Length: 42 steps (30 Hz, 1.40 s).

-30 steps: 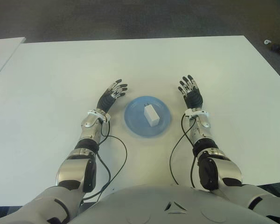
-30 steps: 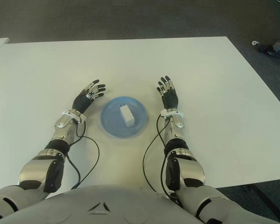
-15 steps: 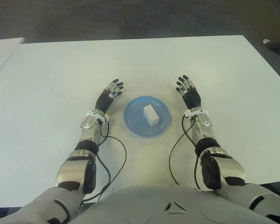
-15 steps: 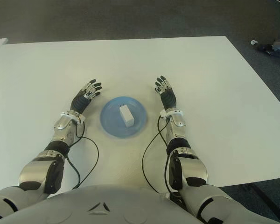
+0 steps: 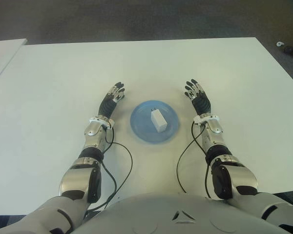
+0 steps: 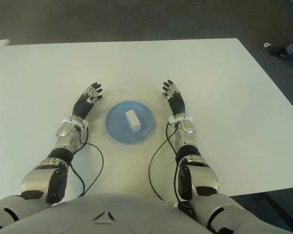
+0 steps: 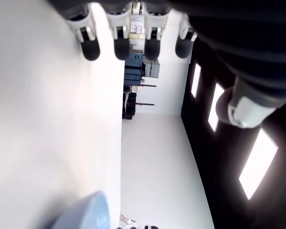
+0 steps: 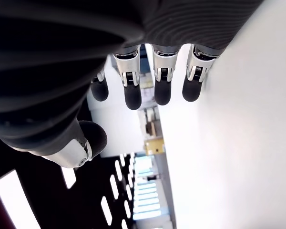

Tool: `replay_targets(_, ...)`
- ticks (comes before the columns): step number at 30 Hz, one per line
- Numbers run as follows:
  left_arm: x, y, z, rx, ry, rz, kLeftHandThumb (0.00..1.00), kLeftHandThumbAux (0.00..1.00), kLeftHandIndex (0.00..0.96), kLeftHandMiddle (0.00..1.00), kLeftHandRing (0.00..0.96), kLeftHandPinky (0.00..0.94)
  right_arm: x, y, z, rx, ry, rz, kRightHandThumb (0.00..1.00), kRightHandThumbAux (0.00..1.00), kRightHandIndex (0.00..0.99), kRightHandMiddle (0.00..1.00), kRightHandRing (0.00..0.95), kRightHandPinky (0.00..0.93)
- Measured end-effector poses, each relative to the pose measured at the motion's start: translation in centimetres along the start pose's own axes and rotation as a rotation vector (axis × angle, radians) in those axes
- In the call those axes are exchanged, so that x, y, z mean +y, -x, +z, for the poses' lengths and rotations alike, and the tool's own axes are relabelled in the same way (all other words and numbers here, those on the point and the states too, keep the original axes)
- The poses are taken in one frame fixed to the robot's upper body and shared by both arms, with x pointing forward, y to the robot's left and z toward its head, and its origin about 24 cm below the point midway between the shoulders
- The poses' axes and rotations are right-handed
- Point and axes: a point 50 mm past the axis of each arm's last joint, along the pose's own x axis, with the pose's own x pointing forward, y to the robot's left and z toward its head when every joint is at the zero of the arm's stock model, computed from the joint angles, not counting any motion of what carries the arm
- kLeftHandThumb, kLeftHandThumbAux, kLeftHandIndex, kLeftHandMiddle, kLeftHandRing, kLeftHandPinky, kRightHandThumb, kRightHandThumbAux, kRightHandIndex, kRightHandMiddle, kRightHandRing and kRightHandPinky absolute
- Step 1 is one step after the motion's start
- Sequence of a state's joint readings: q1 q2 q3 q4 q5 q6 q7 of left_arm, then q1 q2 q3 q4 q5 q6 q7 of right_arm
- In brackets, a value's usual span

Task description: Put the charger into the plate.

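Observation:
A white charger (image 5: pixel 158 120) lies inside the blue plate (image 5: pixel 140 127) at the middle of the white table (image 5: pixel 53 78), its prongs pointing away from me. My left hand (image 5: pixel 111 100) shows just left of the plate with its fingers stretched out and nothing in them. On the plate's right side my right hand (image 5: pixel 197 95) is likewise open and empty. Both wrist views show straight fingers (image 7: pixel 120 42) (image 8: pixel 162 90) over bare tabletop, and the left wrist view catches the plate's edge (image 7: pixel 88 214).
Black cables (image 5: pixel 121 161) trail from both forearms across the table toward my body. A second white table's corner (image 5: pixel 2 51) shows at the far left. Dark floor lies beyond the far edge, with small items (image 5: pixel 290 48) on it at the right.
My left hand has drawn a little further left from the plate and its fingers have straightened. The right hand has barely shifted. The charger stays in the plate.

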State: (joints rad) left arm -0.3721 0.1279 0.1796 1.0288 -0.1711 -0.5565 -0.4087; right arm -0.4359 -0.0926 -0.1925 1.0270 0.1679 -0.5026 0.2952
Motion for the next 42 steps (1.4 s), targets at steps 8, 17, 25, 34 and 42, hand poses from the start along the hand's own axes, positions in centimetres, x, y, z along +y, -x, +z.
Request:
replay_targets(8,0.13,0.04,0.01,-0.008,-0.022,0.065,0.000,0.545,0.000,0.001,0.000,0.000,0.03,0.11,-0.02,-0.004,0.021,0.009,0.023,0.617,0.057,0.113,0.068,0.036)
replay_targets(17,0.27,0.02,0.07,-0.013,-0.031,0.119,0.000,0.553,0.000,0.000,0.000,0.000,0.04,0.15,-0.03,-0.005,0.036,0.008,0.032,0.627,0.046,0.095,0.055,0.029)
replay_targets(25,0.29,0.01,0.19,-0.022,-0.040,0.152,0.000,0.551,0.000,0.000,0.000,0.000,0.11,0.15,-0.04,-0.006,0.051,0.008,0.040,0.618,0.037,0.088,0.053,0.038)
replay_targets(34,0.32,0.23,0.13,-0.026,-0.041,0.166,0.000,0.543,0.000,0.000,0.000,0.000,0.20,0.13,-0.06,-0.002,0.068,0.013,0.048,0.618,0.038,0.090,0.057,0.041)
replay_targets(42,0.36,0.37,0.13,-0.027,-0.046,0.166,0.000,0.541,0.000,0.000,0.000,0.000,0.29,0.08,-0.07,0.000,0.071,0.016,0.045,0.627,0.032,0.081,0.050,0.032)
